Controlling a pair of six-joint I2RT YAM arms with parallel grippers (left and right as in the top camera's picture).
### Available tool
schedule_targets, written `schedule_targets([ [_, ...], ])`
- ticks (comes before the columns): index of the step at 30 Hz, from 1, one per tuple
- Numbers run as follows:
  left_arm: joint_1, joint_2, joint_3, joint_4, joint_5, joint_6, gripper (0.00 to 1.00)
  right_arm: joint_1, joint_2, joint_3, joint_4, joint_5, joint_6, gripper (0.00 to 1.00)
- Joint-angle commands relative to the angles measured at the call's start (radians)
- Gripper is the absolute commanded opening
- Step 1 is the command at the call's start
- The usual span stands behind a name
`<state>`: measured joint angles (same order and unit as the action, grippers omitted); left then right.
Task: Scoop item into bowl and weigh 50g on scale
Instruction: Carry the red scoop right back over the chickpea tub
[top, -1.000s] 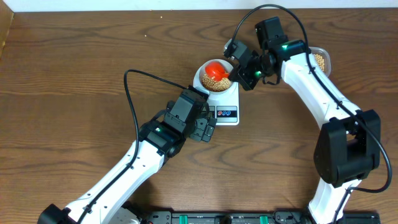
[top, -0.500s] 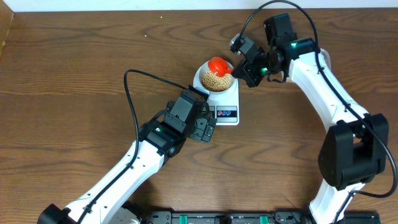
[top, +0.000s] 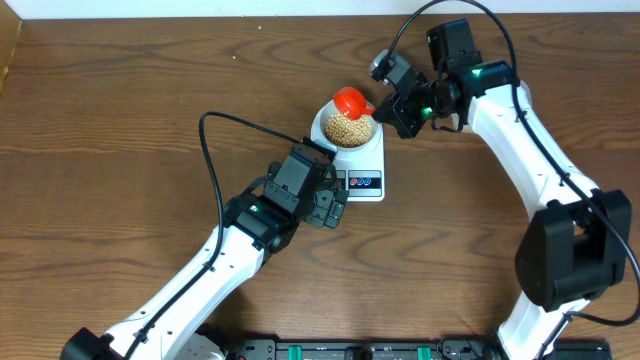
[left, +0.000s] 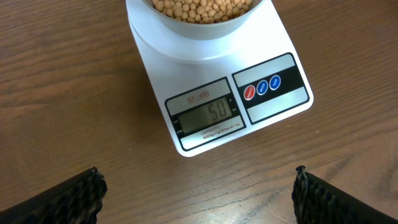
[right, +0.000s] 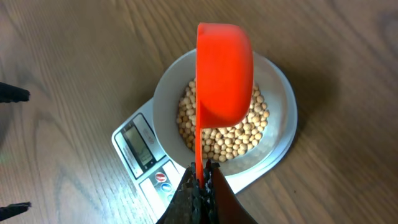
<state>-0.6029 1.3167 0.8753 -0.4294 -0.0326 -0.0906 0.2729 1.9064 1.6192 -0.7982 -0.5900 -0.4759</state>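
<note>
The pale bowl (top: 322, 128) stands on the white scale (top: 372, 160) and holds a heap of tan beans (top: 350, 128). The display (left: 207, 116) reads 50. My right gripper (top: 385, 105) is shut on the thin handle of a red scoop (top: 350, 100), which hangs over the bowl's far rim. In the right wrist view the scoop (right: 224, 74) shows its outer side above the beans (right: 230, 140), and its inside is hidden. My left gripper (top: 335, 205) hovers wide open just in front of the scale (left: 211, 68), with bare wood between its fingers (left: 74, 199).
The scale has red and blue buttons (left: 261, 87) beside the display. A black cable (top: 215, 150) loops over the table left of the left arm. Bare wooden tabletop (top: 120, 120) stretches away to the left.
The right gripper has lifted the red scoop a little higher at the bowl's far rim. The left arm has stayed still.
</note>
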Motion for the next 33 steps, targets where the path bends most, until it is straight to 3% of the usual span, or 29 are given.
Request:
schedule_targets([
  [1, 0.005, 0.003, -0.01, 0.0, -0.009, -0.001, 0.98, -0.007, -0.053, 0.004, 0.008, -0.041, 0.012, 0.01],
  [12, 0.005, 0.003, -0.01, 0.0, -0.009, -0.001, 0.98, -0.094, -0.061, 0.004, 0.038, -0.305, 0.089, 0.01],
  [23, 0.005, 0.003, -0.01, 0.0, -0.009, -0.001, 0.98, -0.257, -0.061, 0.004, 0.099, -0.501, 0.351, 0.01],
  [33, 0.005, 0.003, -0.01, 0.0, -0.009, -0.001, 0.98, -0.461, -0.061, 0.004, -0.045, -0.467, 0.392, 0.01],
])
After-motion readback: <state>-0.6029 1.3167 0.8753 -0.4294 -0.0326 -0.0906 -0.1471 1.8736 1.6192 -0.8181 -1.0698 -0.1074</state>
